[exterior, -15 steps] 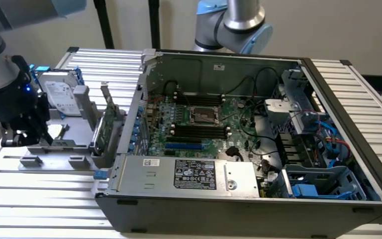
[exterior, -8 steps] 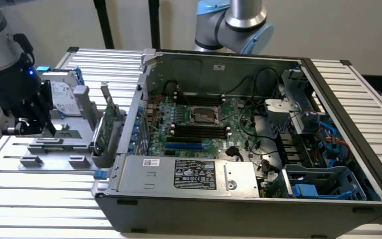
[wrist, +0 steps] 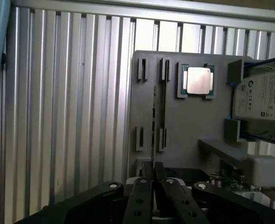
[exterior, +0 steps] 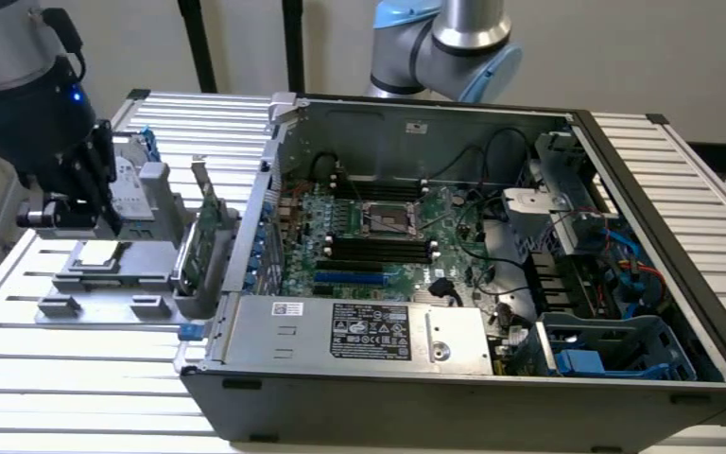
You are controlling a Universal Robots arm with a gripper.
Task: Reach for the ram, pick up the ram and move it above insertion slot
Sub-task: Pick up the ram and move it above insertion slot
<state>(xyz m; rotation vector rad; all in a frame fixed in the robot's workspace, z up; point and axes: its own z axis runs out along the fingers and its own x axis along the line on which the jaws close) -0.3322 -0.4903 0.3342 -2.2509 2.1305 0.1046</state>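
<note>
— Aluminium slats of the table (exterior: 35, 331) are running under everything. What is sitting at the exterior view's left?

— The gripper (exterior: 79, 222) is hanging over a grey holder (exterior: 136, 257). A silver processor (exterior: 101, 252) is lying on that holder, just beside the claw.

— How is the claw standing?

— In the wrist view the gripper (wrist: 153, 170) is showing its fingers (wrist: 140, 196) drawn nearly together, with a thin dark gap between them. I cannot tell whether they are touching anything.

— And the ram?

— The ram (wrist: 165, 107) is standing on edge in the holder's (wrist: 189, 121) notches, next to the processor (wrist: 197, 80) and just ahead of the fingertips. A hard drive (wrist: 263, 100) with blue rails is resting beyond the processor.

— Going rightward?

— A green expansion card (exterior: 205, 241) is standing upright at the holder's edge. Then the open computer case (exterior: 615, 142) is lying on its side, showing the motherboard (exterior: 337, 213) and its black slots (exterior: 382, 248).
</note>
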